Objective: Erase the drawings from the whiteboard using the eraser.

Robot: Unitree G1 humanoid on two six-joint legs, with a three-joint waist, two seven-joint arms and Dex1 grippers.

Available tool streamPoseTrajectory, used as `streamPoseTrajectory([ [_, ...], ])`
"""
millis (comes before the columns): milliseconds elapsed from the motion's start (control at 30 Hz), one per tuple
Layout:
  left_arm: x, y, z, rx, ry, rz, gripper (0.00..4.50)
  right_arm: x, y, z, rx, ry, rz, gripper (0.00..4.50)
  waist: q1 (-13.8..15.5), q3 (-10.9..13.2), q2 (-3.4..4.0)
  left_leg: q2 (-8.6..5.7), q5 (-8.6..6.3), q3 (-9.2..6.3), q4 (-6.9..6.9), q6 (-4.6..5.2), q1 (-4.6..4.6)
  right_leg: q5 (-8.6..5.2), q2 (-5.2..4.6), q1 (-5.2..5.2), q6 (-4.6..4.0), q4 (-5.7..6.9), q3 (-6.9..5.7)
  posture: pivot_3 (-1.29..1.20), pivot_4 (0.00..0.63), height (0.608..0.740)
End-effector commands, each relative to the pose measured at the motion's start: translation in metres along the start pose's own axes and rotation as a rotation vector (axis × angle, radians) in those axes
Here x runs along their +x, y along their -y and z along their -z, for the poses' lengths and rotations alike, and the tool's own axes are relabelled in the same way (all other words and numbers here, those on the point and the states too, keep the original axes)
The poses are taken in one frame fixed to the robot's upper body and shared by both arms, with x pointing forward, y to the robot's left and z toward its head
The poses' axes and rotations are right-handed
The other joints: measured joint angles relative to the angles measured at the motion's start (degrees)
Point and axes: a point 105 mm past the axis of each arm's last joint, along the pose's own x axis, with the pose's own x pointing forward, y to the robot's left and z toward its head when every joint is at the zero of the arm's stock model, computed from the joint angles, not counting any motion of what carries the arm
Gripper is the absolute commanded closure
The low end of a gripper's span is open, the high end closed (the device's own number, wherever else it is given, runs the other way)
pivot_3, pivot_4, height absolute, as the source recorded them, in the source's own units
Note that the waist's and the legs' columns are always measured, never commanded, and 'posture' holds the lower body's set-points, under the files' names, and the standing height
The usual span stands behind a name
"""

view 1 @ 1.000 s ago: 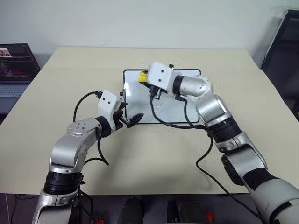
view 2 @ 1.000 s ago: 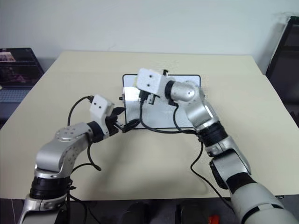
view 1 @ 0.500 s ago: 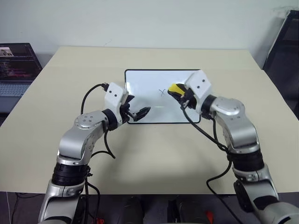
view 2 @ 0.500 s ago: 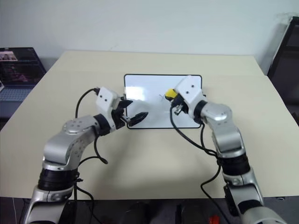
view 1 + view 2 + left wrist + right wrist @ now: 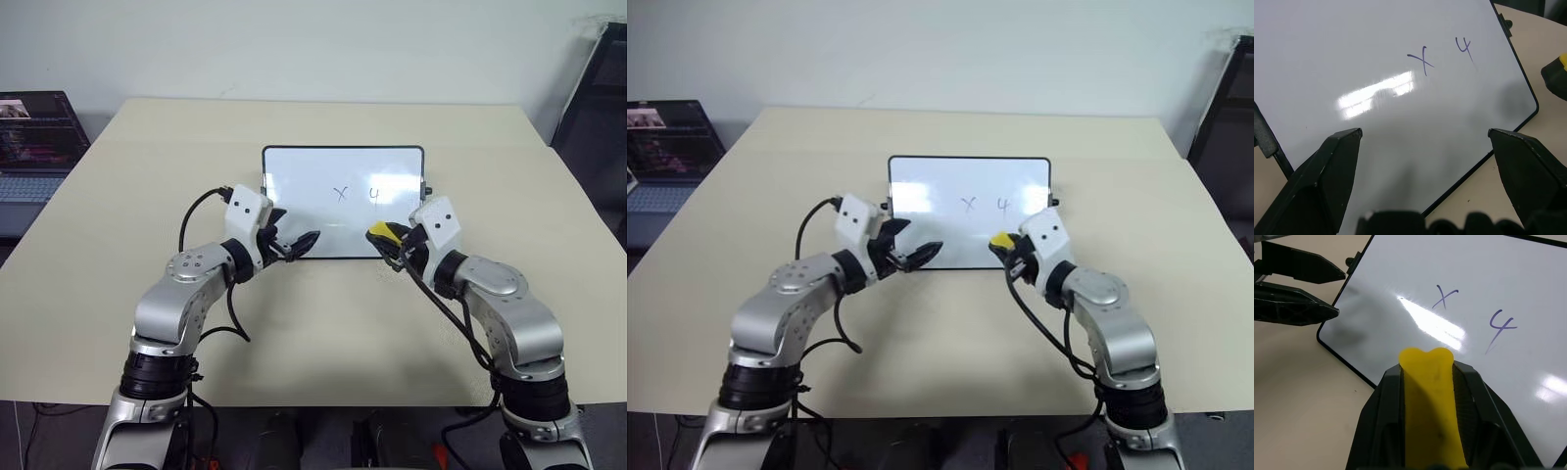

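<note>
The whiteboard [image 5: 304,181] sits tilted up in the middle of the table, black-framed, with a small knob on each side. Its drawings are an "x" [image 5: 340,194] and a "4" [image 5: 374,193] in thin bluish strokes on the right half. My right gripper [image 5: 389,241] hovers at the board's near edge, right of centre, shut on the yellow eraser [image 5: 381,232], whose rounded tip [image 5: 1427,363] sticks out toward the marks. My left gripper [image 5: 295,242] stands open over the board's near-left part, its fingers [image 5: 1334,164] spread wide with nothing between them.
An open laptop [image 5: 34,147] sits off the table's far left. A dark frame [image 5: 598,88] stands beyond the right side. Bare beige tabletop [image 5: 323,323] surrounds the board. Black cables hang from both wrists.
My right arm swung from the board's far-left area across to the right and down to its near edge, carrying the eraser and uncovering the "x" and "4". My left gripper shifted slightly right.
</note>
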Motion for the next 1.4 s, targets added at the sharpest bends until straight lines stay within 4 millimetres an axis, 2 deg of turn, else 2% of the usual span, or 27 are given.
streamPoseTrajectory([
  [33,-0.001,-0.002,-0.013,0.027,0.045,-0.022,0.0,0.005,0.001,-0.021,-0.054,0.101,0.017,3.51,-0.01,0.0,0.0,0.0,0.0,0.0,0.0,0.0,0.0,0.0,0.0,0.01,0.0,0.0,0.0,0.0,0.15,0.74],
  [167,0.004,-0.006,-0.014,0.023,0.033,-0.038,0.0,0.022,0.007,-0.038,-0.245,0.147,0.035,3.51,-0.01,0.01,-0.01,-0.02,0.0,0.04,0.03,0.0,0.02,0.0,0.0,0.0,0.0,0.01,0.03,0.0,0.15,0.74],
  [300,0.009,-0.005,-0.013,0.033,0.02,-0.027,0.0,0.042,0.009,-0.052,-0.342,0.18,0.027,3.51,-0.07,0.01,-0.01,-0.01,0.01,0.03,0.01,0.0,0.02,0.0,0.02,0.0,0.0,0.0,0.01,0.0,0.15,0.74],
  [433,0.012,-0.001,-0.012,0.047,0.011,0.0,0.0,0.062,0.011,-0.064,-0.382,0.196,0.022,3.51,-0.02,0.01,-0.01,0.0,0.01,0.05,0.0,-0.01,-0.01,0.0,0.01,-0.03,0.0,-0.04,0.03,0.0,0.15,0.74],
  [600,0.01,0.002,-0.003,0.076,-0.026,0.033,0.0,0.091,0.017,-0.063,-0.411,0.162,0.039,3.51,-0.14,0.01,-0.01,0.01,0.01,0.06,0.0,-0.01,0.0,0.0,0.0,-0.03,-0.01,-0.03,0.03,0.0,0.15,0.74],
  [767,0.007,0.004,0.002,0.096,-0.045,0.061,0.0,0.104,0.024,-0.055,-0.441,0.124,0.053,3.51,-0.18,0.01,-0.01,0.02,0.01,0.06,-0.02,-0.01,-0.02,0.01,-0.01,-0.04,-0.01,-0.04,0.02,0.0,0.15,0.74],
  [933,0.004,0.008,0.006,0.098,-0.051,0.074,0.0,0.115,0.031,-0.034,-0.458,0.037,0.042,3.51,-0.3,0.01,-0.01,0.02,0.0,0.09,0.0,-0.01,0.0,0.01,-0.02,-0.04,-0.01,-0.01,0.05,0.0,0.15,0.74],
  [1067,0.002,0.008,0.008,0.099,-0.051,0.075,0.0,0.111,0.014,0.0,-0.53,-0.068,-0.11,3.51,-0.45,0.0,-0.01,0.03,0.0,0.07,0.02,0.0,0.08,0.01,-0.01,0.02,-0.01,0.05,0.03,0.0,0.15,0.74],
  [1233,0.002,0.008,0.007,0.098,-0.051,0.073,0.0,0.102,0.006,0.023,-0.61,-0.146,-0.192,3.51,-0.61,0.0,-0.01,0.02,0.0,0.05,0.07,0.0,0.13,0.01,-0.01,0.09,-0.01,0.1,0.03,0.0,0.15,0.74],
  [1300,0.002,0.01,0.008,0.096,-0.052,0.081,0.0,0.101,0.01,0.023,-0.644,-0.146,-0.169,3.51,-0.61,0.0,-0.01,0.02,0.01,0.03,0.09,0.0,0.18,0.01,-0.01,0.13,-0.01,0.14,0.02,0.0,0.15,0.74],
  [1400,0.002,0.01,0.007,0.097,-0.052,0.083,0.0,0.103,0.028,0.004,-0.668,-0.095,-0.047,3.51,-0.65,0.0,-0.01,0.01,0.02,0.01,0.09,0.0,0.21,0.01,-0.01,0.14,-0.01,0.19,0.0,0.0,0.15,0.74],
])
